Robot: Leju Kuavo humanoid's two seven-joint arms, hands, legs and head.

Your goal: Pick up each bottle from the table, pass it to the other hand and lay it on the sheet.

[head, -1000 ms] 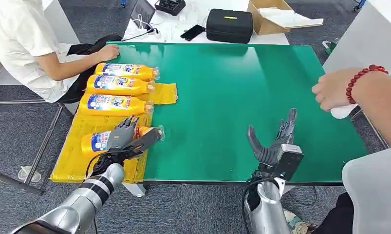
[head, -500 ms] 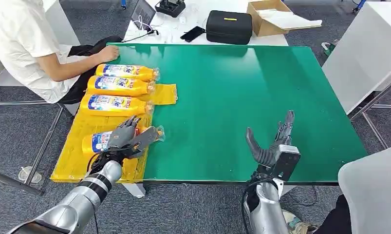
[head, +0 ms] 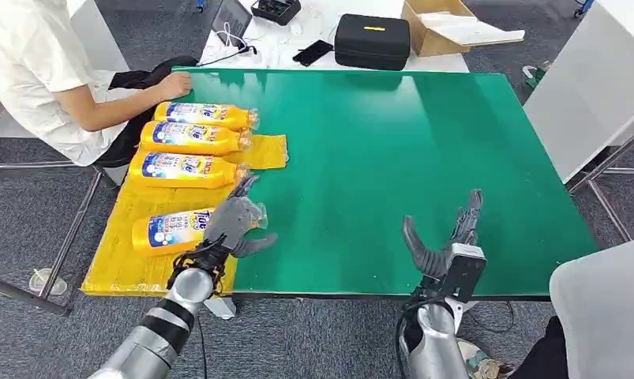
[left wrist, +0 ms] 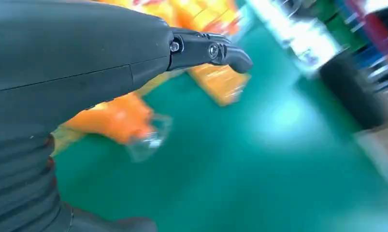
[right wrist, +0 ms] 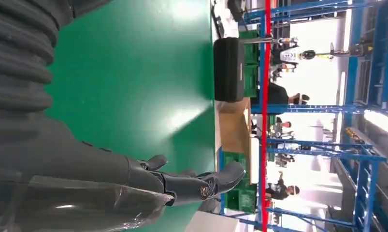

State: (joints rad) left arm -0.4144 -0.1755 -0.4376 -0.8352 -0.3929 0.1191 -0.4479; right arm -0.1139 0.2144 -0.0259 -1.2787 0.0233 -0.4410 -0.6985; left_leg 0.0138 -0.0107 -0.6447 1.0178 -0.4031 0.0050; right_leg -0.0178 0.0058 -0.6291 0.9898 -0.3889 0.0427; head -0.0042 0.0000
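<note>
Several orange bottles with blue-white labels lie on a yellow sheet [head: 124, 257] at the left of the green table [head: 392, 150]. The nearest bottle [head: 175, 230] lies across the sheet's front part, its clear cap end [left wrist: 150, 139] over the green surface. My left hand [head: 238, 223] hovers open just above that cap end, fingers spread, gripping nothing. My right hand [head: 444, 241] stands open over the table's front edge, palm facing left, fingers apart. Three more bottles [head: 189, 138] lie side by side farther back on the sheet.
A person in a white shirt [head: 37, 71] sits at the left, one hand [head: 174, 83] on the table's far left corner. Behind the table lie a black case [head: 372, 41], a cardboard box [head: 444, 24] and a phone [head: 312, 52]. A white cabinet [head: 594, 87] stands at the right.
My left hand has risen from the nearest bottle and drawn right, fingers spreading; the bottle stays on the sheet. A person's arm with a red bracelet has left the right side.
</note>
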